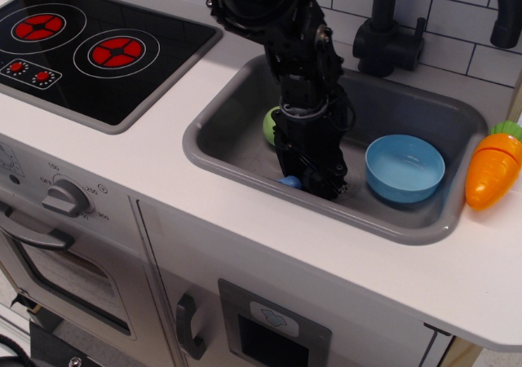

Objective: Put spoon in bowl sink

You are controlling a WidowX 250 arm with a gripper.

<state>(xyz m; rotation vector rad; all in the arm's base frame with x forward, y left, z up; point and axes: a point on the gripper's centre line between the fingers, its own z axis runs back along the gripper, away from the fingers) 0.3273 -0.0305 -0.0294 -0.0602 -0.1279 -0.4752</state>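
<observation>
My gripper [315,186] is low in the grey sink [214,151], at the floor near the front wall. Its fingers look closed on the spoon, of which only a light-blue bit of handle [289,182] sticks out to the left; the rest is hidden under the gripper. The light-blue bowl [404,169] sits empty on the sink floor just right of the gripper, a small gap apart.
A green pear [269,126] lies in the sink behind the gripper's left side. A toy carrot [492,167] rests on the counter right of the sink. A black faucet [390,33] stands behind it. A stove top [81,45] is at left.
</observation>
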